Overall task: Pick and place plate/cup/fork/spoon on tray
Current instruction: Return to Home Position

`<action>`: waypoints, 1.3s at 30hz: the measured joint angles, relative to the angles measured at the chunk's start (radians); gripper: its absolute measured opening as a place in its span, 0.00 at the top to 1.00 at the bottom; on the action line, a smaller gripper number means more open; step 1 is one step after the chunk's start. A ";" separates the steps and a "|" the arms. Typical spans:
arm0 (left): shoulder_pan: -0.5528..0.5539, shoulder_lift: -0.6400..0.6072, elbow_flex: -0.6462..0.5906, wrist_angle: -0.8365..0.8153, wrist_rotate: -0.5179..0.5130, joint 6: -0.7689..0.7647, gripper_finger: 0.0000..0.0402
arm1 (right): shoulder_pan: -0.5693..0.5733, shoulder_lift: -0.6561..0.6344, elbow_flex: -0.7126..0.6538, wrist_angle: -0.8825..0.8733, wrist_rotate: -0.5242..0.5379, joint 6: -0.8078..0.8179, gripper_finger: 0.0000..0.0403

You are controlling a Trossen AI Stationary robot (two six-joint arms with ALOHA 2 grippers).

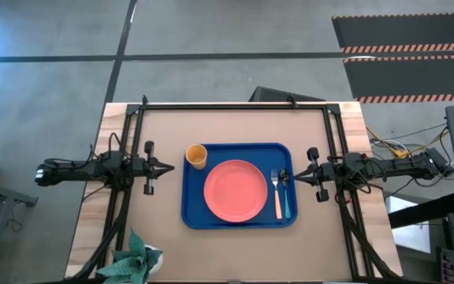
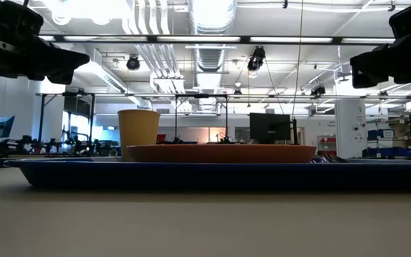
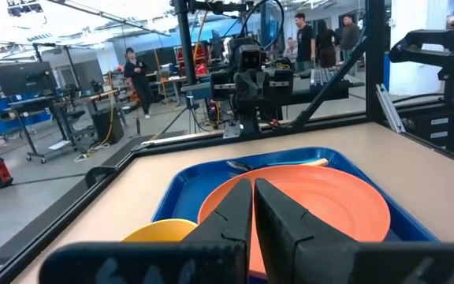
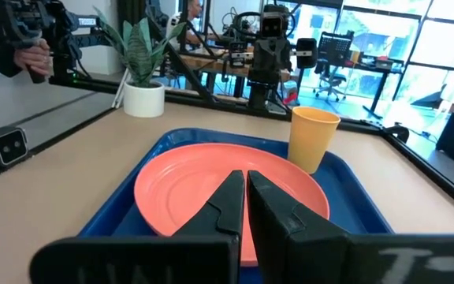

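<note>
The blue tray (image 1: 195,209) lies in the middle of the table. On it the coral plate (image 1: 236,190) lies flat at the centre, and the orange-yellow cup (image 1: 197,156) stands upright in its far left corner. The peach-handled fork (image 1: 277,202) and the teal-handled spoon (image 1: 287,205) lie side by side along the tray's right side. My left gripper (image 1: 172,166) is shut and level just left of the tray, above the table. My right gripper (image 1: 283,175) is shut and level above the tray's right rim, by the far end of the spoon. Both hold nothing.
A potted plant (image 1: 136,256) stands at the table's near left corner. Black frame rails (image 1: 235,104) run along the far edge and down both sides by the arm bases. People stand in the room beyond the table.
</note>
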 joint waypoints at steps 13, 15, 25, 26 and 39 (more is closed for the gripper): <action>0.000 0.015 0.000 0.002 -0.001 0.000 1.00 | 0.000 0.000 0.001 0.000 0.001 0.011 0.98; 0.000 0.019 0.000 0.003 -0.001 0.000 1.00 | 0.000 0.000 0.001 0.000 0.001 0.026 0.98; 0.000 0.027 0.000 0.009 -0.001 0.000 1.00 | 0.000 0.000 0.001 0.000 0.001 0.026 0.98; 0.000 0.027 0.000 0.009 -0.001 0.000 1.00 | 0.000 0.000 0.001 0.000 0.001 0.023 0.98; 0.000 0.039 0.000 0.010 -0.001 0.000 1.00 | 0.000 0.000 0.002 0.000 0.009 0.035 0.98</action>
